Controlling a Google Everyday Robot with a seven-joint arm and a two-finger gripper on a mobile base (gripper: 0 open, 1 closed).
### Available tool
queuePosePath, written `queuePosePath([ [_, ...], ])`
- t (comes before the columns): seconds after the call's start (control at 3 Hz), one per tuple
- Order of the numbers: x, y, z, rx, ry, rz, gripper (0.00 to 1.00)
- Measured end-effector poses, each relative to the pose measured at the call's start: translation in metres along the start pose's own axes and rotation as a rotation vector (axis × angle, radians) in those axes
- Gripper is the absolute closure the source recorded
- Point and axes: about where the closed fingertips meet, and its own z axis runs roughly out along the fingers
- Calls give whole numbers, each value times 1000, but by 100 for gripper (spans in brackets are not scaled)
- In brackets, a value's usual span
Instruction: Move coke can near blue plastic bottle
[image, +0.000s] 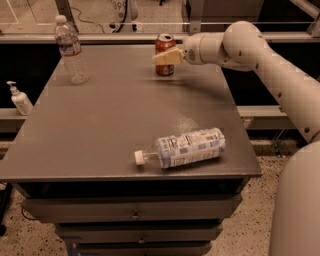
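The coke can (164, 46) is red with a silver top and stands upright at the far edge of the grey table (110, 115). My gripper (167, 56) reaches in from the right on a white arm and sits right at the can, its pale fingers in front of the can's middle. The blue plastic bottle (187, 147) lies on its side near the table's front right, its white cap pointing left. It is well apart from the can, toward the front.
A clear ribbed water bottle (71, 50) stands upright at the far left of the table. A white pump dispenser (20, 99) stands on a ledge off the table's left side. Drawers run below the table's front edge.
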Motion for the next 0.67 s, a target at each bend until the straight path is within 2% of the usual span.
queuePosePath([
  [0.67,-13,18,-6,-68,-55,56,62],
])
